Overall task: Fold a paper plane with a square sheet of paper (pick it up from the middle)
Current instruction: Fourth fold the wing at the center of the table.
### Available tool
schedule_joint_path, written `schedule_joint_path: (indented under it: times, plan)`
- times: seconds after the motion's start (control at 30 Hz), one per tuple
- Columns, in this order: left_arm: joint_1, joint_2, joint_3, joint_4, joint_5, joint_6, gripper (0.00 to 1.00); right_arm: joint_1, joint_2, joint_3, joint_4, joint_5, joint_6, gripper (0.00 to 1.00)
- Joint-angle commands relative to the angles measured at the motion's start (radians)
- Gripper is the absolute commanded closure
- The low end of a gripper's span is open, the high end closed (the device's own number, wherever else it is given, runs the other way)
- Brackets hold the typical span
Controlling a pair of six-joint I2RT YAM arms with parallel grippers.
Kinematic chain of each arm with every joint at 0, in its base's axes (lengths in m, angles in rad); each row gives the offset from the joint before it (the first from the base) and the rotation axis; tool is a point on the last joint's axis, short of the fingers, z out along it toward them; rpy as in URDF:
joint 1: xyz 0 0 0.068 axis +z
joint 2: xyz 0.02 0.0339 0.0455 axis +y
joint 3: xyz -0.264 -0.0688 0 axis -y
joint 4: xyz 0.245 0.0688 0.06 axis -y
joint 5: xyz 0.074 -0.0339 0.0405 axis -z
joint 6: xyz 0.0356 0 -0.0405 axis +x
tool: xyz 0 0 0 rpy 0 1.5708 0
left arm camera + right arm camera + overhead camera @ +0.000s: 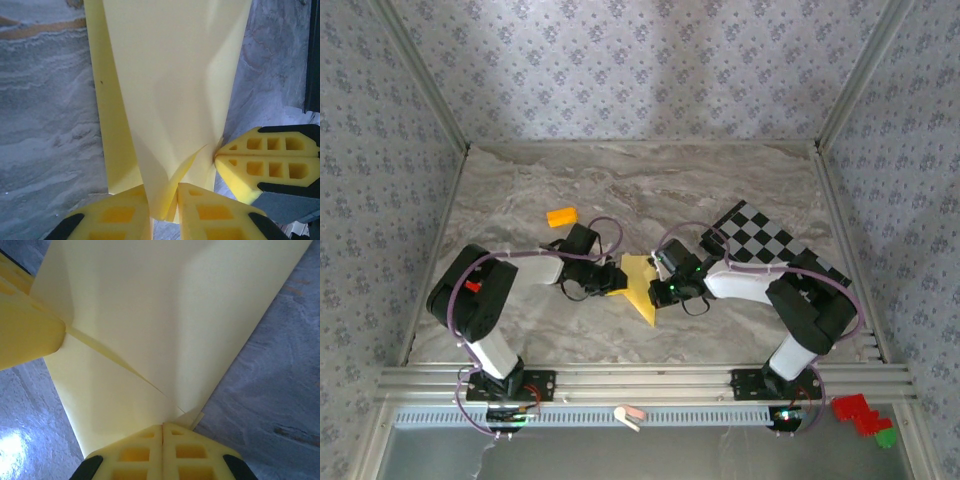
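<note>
While both arms meet at the centre of the overhead view, a pale-yellow sheet of paper (640, 288) sits between them over the grey marble-patterned table (740, 190), just below the middle of the frame. Whether it rests flat or is partly lifted cannot be told. It is no longer a plain square. It shows as a wedge, broad at its upper end and narrowing to a point toward the bottom of the frame.

In the left wrist view, the left gripper (163, 200) sits at the bottom edge. Its yellow ribbed pads (125, 215) stand narrowly apart, with the lower end of the paper tucked between them. Both pads seem to touch it, so it looks like a pinch. At the lower right of that view, another pair of yellow fingers (260, 167) presses together on the paper's right edge.

In the right wrist view, the right gripper (163, 432) sits at bottom centre. Its pads meet with no visible gap, clamped on a corner of the paper. A diagonal crease runs from the left side down to the pads, and overlapping layers show.

Judging by these folds, the first folds are made and the work is perhaps midway. A slim dart with a centre crease is not yet formed, so the narrowing folds and wings probably remain.

A small orange rectangular block (561, 216) at upper left of centre and a black-and-white checkered board (775, 245) at right lie well apart from the paper.
</note>
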Motion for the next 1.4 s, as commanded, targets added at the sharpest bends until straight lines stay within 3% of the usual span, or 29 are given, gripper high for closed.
schedule_joint_path:
  times: [0.0,0.3,0.5,0.73,0.97,1.37]
  plan:
    - [-0.007,0.021,0.031,-0.024,0.011,0.019,0.85,-0.011,0.032,-0.002,-0.048,0.022,-0.016,0.97]
    - [-0.008,-0.031,0.022,-0.063,-0.040,-0.052,0.98,0.007,-0.045,0.051,-0.099,0.020,-0.119,0.81]
    - [-0.008,-0.106,-0.030,-0.037,-0.043,-0.211,1.00,0.125,-0.134,0.075,-0.152,0.198,-0.197,0.69]
    - [0.004,-0.163,-0.055,-0.017,-0.037,-0.375,1.00,0.280,-0.127,0.053,-0.054,0.397,-0.173,0.53]
    - [0.014,-0.167,-0.042,-0.036,-0.009,-0.425,1.00,0.380,-0.060,0.073,-0.024,0.597,-0.148,0.50]
    - [0.014,-0.183,-0.008,-0.116,-0.005,-0.390,1.00,0.458,0.093,0.153,-0.073,0.773,-0.106,0.54]
